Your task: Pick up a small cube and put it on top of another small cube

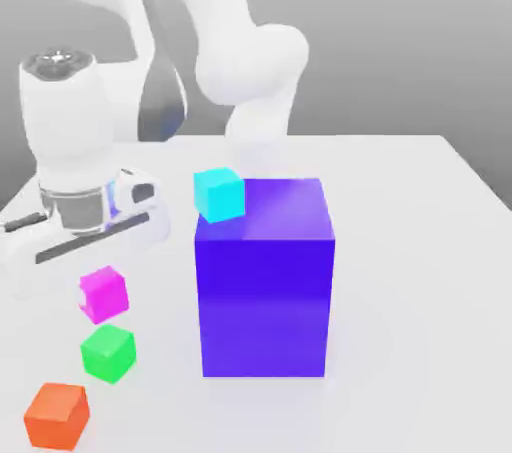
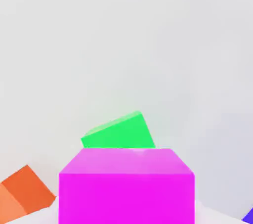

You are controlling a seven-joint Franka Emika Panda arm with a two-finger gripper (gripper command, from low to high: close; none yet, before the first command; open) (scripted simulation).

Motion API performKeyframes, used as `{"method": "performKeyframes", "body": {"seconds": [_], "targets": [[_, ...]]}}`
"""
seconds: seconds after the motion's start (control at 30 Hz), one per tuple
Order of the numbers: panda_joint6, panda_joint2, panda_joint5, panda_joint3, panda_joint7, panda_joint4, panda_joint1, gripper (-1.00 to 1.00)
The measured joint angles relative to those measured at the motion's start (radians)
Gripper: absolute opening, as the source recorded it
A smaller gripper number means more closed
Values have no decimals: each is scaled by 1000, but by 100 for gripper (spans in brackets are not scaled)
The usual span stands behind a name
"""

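Hand view: the pincer (image 2: 126, 213) grips the magenta cube (image 2: 126, 196), with the green cube (image 2: 121, 131) lying beyond it.

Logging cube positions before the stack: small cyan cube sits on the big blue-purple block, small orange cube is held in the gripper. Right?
Not quite: the cube in the gripper is the small magenta cube, as the hand view shows. The small cyan cube does sit on the big blue-purple block.
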Motion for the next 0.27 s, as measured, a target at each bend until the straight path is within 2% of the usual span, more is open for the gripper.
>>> {"method": "performKeyframes", "body": {"seconds": [0.23,0.27], "targets": [[55,32,-132,-175,78,23,128,-100],[64,33,-151,-191,90,27,136,100]]}}
